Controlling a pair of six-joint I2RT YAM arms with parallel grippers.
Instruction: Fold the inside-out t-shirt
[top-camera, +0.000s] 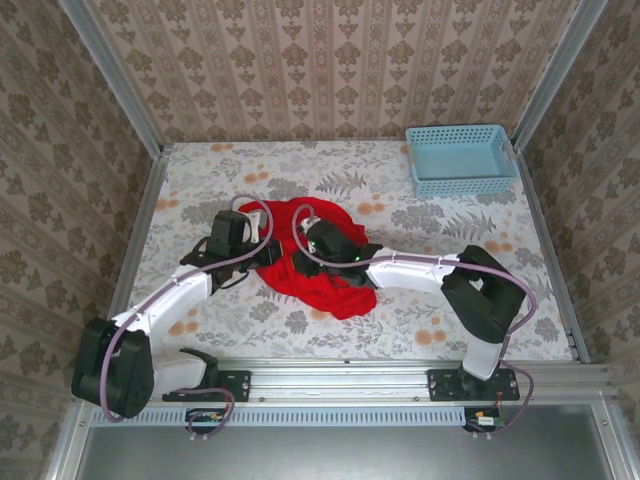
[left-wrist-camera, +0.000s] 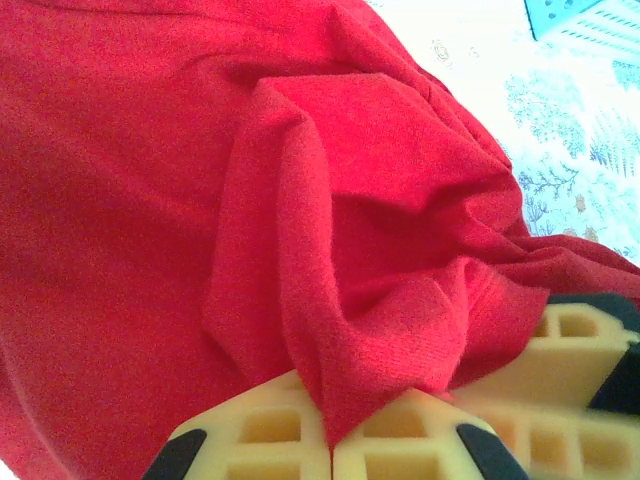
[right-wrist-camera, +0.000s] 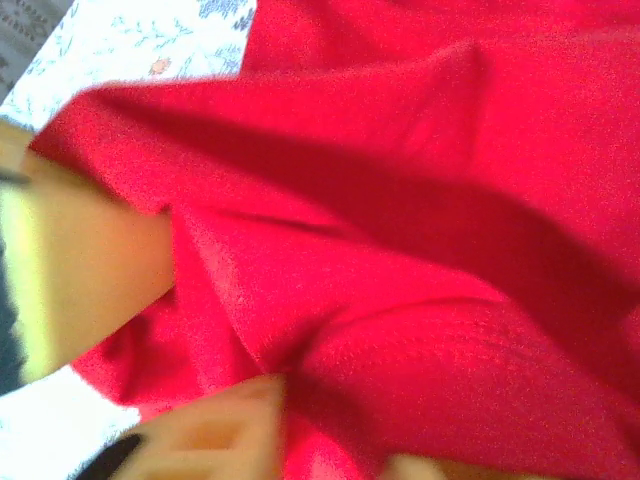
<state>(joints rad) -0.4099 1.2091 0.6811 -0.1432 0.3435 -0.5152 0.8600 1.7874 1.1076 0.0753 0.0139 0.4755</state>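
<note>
So the red t-shirt is sitting in a crumpled heap roughly mid-table, nowhere near flat, with folds and ridges running all over it. The table has a floral-patterned cover, and the shirt is a bit left of center on it.

Both arms are reaching in from the near edge and meet right over the heap. The left gripper is the easy one. In its wrist view the 2 pale yellow fingers are pressed together with a fold of the red cloth pinched between them, and the fabric rises out of the pinch in a steep ridge. So it's clamped on the shirt, no question. Off to the right in that same view there's another yellow lattice finger touching the cloth.

The right gripper is down on the middle of the heap, just beside the left one. Its wrist view is blurry and packed with red fabric. I can make out bits of yellow finger at the bottom edge with cloth around them, but honestly I can't tell if the jaws are gripping anything or just parted around it.

The light-blue basket is in the far right corner, well apart from the shirt.
</note>
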